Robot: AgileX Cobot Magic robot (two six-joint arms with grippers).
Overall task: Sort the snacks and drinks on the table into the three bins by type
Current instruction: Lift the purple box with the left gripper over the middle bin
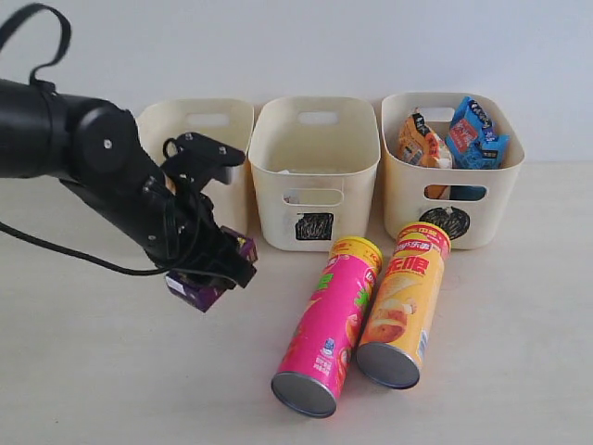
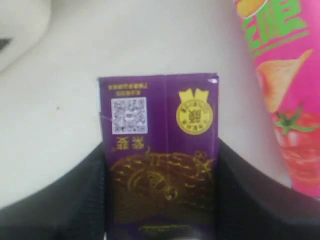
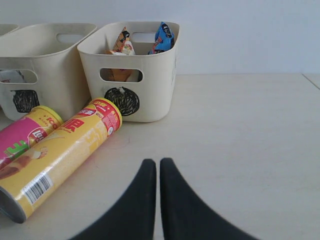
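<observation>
My left gripper (image 1: 215, 269) is shut on the small dark purple box (image 1: 196, 293), low over the table (image 1: 111, 371) in front of the left bin (image 1: 185, 111). In the left wrist view the purple box (image 2: 159, 115) sits squeezed between both black fingers (image 2: 235, 180). The pink chip tube (image 1: 329, 324) and the yellow-orange chip tube (image 1: 403, 306) lie side by side before the middle bin (image 1: 315, 171). An orange bag (image 1: 419, 141) and a blue bag (image 1: 477, 134) stand in the right bin (image 1: 491, 195). My right gripper (image 3: 159, 162) is shut and empty over bare table.
The three bins stand in a row against the pale back wall. Something white shows through the middle bin's handle slot (image 1: 298, 197). In the right wrist view the yellow-orange tube (image 3: 65, 150) lies to one side of the gripper, with the right bin (image 3: 155, 85) beyond it.
</observation>
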